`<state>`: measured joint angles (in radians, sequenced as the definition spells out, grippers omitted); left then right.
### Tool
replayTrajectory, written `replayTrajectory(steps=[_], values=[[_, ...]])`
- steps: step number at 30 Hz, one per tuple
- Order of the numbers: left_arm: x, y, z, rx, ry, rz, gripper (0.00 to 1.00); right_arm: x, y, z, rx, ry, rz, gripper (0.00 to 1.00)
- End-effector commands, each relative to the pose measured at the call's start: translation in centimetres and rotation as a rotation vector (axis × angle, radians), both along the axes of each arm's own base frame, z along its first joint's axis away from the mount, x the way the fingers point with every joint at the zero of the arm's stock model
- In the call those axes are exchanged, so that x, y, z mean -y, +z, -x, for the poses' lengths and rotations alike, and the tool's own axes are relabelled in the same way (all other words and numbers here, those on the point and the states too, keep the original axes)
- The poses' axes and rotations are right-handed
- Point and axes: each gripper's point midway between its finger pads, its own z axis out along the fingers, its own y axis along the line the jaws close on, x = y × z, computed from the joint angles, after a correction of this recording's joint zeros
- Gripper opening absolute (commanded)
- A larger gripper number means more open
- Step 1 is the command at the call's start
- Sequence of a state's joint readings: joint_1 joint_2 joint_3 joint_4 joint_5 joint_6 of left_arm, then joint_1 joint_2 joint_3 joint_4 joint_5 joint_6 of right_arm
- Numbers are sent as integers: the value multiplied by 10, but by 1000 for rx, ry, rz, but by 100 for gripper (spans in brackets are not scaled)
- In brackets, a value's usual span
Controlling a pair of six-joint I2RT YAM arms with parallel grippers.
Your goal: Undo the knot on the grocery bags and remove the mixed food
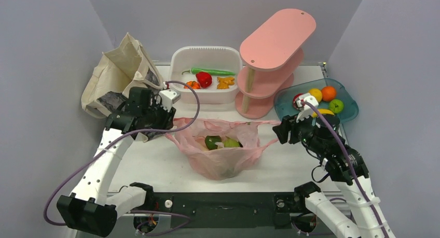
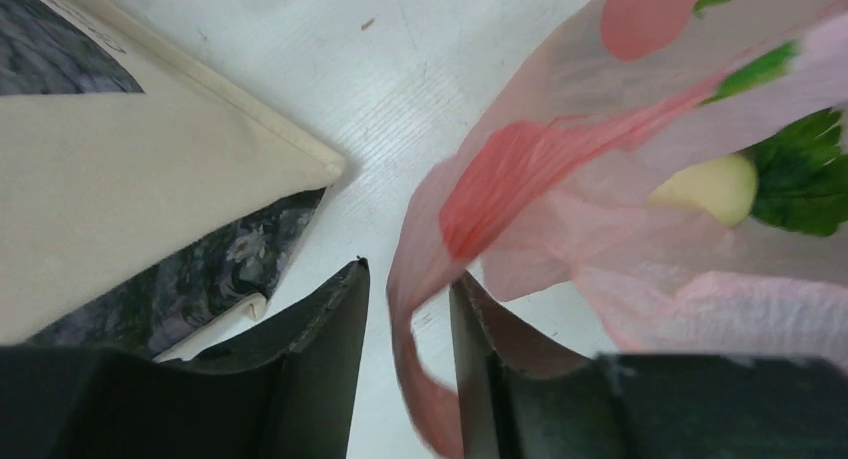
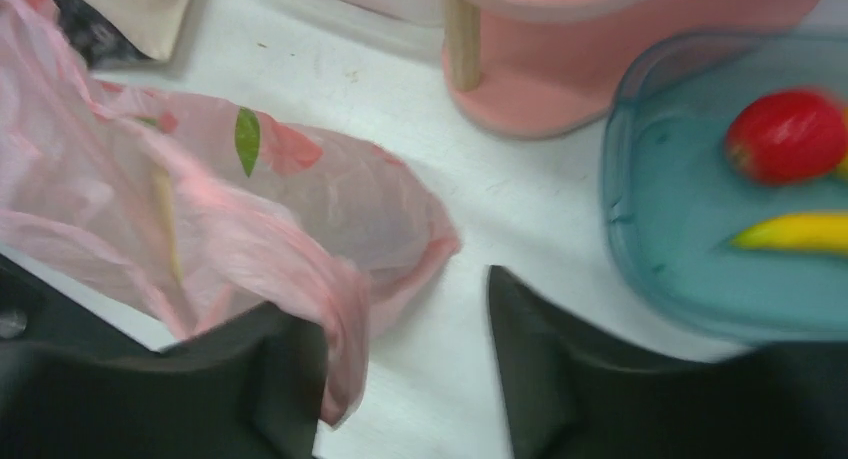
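Note:
The pink plastic bag lies open at the table's middle, its handles spread left and right. Inside it show a round green vegetable and a paler green item. The left wrist view shows a white radish and a leafy green through the bag. My left gripper is open, with the left handle strip hanging loose between its fingers. My right gripper is open wide, and the right handle drapes over one finger. The beige canvas tote stands at the back left.
A white basin at the back holds a red pepper and a long green pepper. A pink tiered shelf stands to its right. A teal tray with fruit is at the right, close to my right arm.

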<state>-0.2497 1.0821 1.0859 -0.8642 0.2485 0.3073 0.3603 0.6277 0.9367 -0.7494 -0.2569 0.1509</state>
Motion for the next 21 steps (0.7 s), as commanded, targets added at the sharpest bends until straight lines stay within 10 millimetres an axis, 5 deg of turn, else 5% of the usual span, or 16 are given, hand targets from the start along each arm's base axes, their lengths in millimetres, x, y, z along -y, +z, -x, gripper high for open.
replayTrajectory(steps=[1,6,11,18,20,21], values=[[18,62,4,46,-103,104,41,-2,70,-27,187,29,52,63],[27,132,17,142,-164,205,47,-31,136,-3,333,305,60,84],[32,181,21,322,-193,258,49,-59,155,18,436,511,104,87],[70,175,44,332,-407,372,51,-102,174,32,542,709,169,86],[84,163,51,320,-473,393,49,-128,168,44,552,807,170,75],[92,151,59,306,-526,394,46,-134,166,45,559,825,178,60]])
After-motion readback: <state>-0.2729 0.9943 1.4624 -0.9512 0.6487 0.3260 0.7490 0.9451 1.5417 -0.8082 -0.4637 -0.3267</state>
